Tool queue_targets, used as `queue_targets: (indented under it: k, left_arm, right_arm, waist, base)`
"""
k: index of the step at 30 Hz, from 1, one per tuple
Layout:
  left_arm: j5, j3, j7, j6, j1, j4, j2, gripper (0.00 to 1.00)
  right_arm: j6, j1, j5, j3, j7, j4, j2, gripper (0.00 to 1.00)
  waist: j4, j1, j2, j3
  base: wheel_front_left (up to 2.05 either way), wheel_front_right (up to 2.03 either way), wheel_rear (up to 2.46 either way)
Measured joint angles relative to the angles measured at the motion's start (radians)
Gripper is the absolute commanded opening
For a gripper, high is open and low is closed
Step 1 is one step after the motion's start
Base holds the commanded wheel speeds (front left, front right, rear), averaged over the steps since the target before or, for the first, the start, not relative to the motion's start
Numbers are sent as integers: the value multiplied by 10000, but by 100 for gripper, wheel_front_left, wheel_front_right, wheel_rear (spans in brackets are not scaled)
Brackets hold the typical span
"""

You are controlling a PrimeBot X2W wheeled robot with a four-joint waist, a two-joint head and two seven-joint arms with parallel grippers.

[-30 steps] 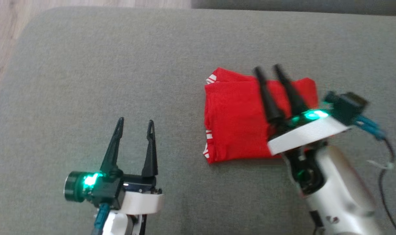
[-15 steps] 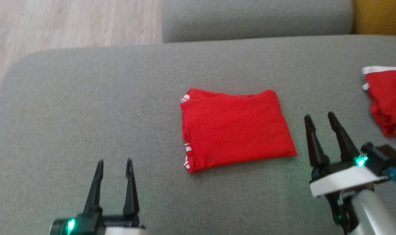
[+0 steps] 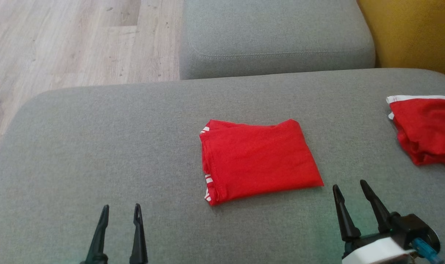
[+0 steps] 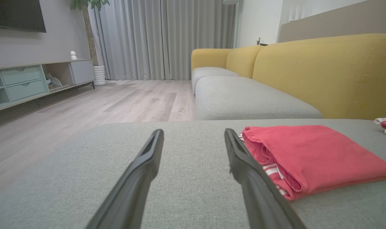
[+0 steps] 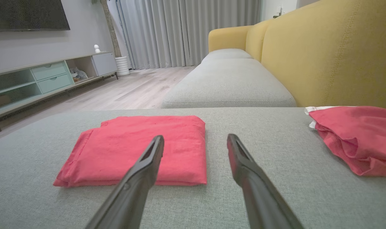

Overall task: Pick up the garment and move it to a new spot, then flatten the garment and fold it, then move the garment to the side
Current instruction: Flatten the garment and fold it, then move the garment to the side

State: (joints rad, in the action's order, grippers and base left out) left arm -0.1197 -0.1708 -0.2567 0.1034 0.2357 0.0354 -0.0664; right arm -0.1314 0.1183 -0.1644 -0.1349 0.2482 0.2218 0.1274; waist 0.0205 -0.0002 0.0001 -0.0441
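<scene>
grey cushion bears folded garment; left end effector, right end effector both apart.

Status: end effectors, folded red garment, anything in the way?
Left end effector, right end effector: open, empty. Folded red garment flat on cushion, untouched. Second red garment apart, far right.

Folded red garment on grey cushion

no readable text, no brand, label, number or sign in any view, folded red garment without lettering, only white stripes at its edge, grey sofa cushion unmarked
</scene>
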Motion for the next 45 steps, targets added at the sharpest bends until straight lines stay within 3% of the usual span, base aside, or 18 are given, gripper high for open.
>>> queue_targets:
  k: [34, 45]
  left_arm:
    - [255, 33, 0, -150, 155, 190, 65, 100]
    - [226, -391, 0, 15, -84, -211, 69, 100]
  right_arm:
    - [0, 5, 222, 326, 0, 272, -303, 100]
    - [0, -1395, -257, 77, 0, 1586, -75, 100]
  waist:
    - [111, 1, 0, 170]
    - [283, 3, 0, 872]
  base:
    - [0, 0, 0]
    - [0, 0, 0]
